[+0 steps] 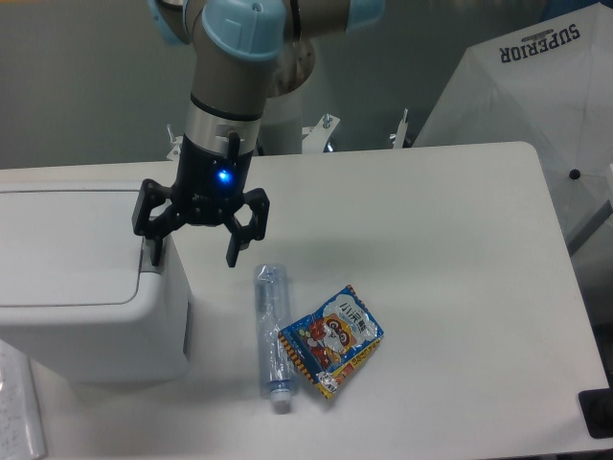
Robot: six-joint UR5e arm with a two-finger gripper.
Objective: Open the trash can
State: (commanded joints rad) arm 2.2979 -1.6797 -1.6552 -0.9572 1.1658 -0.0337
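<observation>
The trash can (86,307) is a large boxy white bin at the left of the table, its flat white lid (67,244) closed. A grey push tab (150,251) sits at the lid's right edge. My gripper (194,255) hangs over the bin's right edge with its jaws spread wide. Its left finger (153,235) is at the tab, and I cannot tell if it touches. Its right finger (239,244) hangs over the table beside the bin. It holds nothing.
A clear plastic bottle (271,335) lies on the white table (431,240) right of the bin. A colourful snack packet (331,340) lies beside it. A white umbrella (536,115) stands at the back right. A black object (599,414) sits at the table's right front corner.
</observation>
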